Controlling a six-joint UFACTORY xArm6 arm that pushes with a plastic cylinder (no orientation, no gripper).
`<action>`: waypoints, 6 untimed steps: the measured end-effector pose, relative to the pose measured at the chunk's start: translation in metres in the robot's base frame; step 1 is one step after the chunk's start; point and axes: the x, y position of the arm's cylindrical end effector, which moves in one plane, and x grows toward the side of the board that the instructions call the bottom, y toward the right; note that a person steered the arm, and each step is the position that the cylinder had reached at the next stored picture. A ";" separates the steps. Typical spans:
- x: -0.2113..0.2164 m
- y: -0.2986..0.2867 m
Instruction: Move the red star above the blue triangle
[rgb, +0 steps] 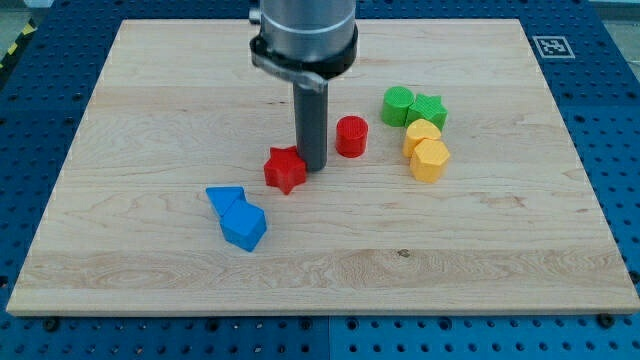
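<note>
No fingers on this rig to open or close, just my tip (314, 166) touching the red star's (285, 169) right edge, up-right of the blue triangle (225, 197), so an off-centre shove could easily spin it or overshoot left.
</note>
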 end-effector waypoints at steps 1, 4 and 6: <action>0.011 -0.010; -0.007 -0.035; 0.001 -0.047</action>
